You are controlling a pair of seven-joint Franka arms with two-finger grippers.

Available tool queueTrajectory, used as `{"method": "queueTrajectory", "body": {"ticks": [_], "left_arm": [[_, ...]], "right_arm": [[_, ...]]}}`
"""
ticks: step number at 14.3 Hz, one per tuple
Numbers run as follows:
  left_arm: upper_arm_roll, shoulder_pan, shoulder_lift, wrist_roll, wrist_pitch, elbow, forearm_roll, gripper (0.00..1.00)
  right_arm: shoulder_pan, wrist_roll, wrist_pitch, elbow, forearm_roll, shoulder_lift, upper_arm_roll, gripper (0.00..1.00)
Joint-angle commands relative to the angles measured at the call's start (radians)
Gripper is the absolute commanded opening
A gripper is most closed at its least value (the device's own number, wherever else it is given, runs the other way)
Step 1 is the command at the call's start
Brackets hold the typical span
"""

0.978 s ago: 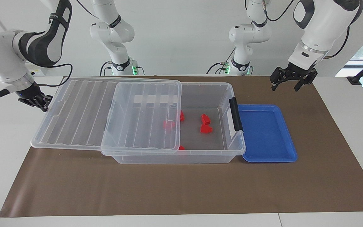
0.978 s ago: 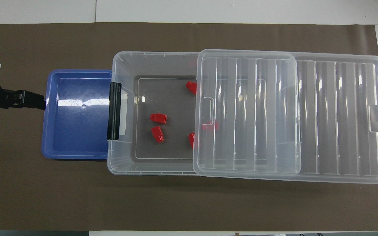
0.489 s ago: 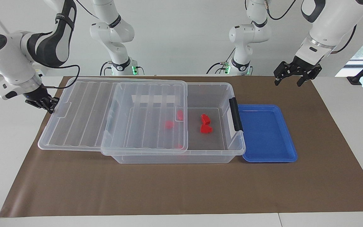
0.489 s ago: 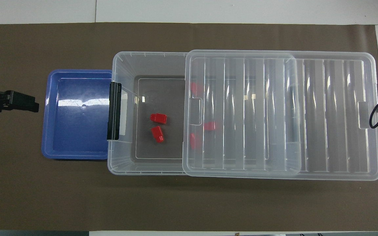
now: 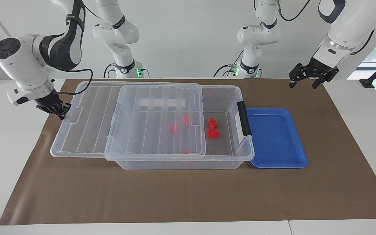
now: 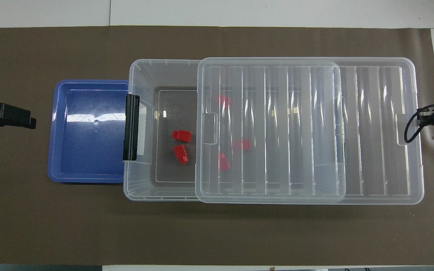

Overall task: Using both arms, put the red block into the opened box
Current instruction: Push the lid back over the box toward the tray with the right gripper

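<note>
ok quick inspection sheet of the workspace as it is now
surface: brown mat on a white table
job's things: box holds five red blocks; lid lies partly over it, latch end uncovered
clutter: blue tray beside the box, nothing in it
hands: right hand shut at the lid's outer end; left hand open, raised over the mat's edge
cables: black cable by the right hand
surroundings: two more arms by the wall

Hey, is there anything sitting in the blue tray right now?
No. In the overhead view the blue tray holds nothing; every red block in sight lies inside the box.
</note>
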Motion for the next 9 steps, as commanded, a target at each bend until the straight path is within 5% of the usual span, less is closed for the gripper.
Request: {"method": "queueTrajectory", "body": {"ticks": [1, 9], "left_arm": [[0.024, -0.024, 0.017, 0.023, -0.027, 0.032, -0.001, 1.0], [0.021, -0.023, 0.012, 0.052, -0.012, 0.017, 0.027, 1.0]], "right_arm": [[-0.005, 0.046, 0.011, -0.037, -0.003, -0.029, 0.029, 0.0], [-0.005, 0.171, 0.013, -0.039, 0.0, -0.029, 0.124, 0.0]]}}
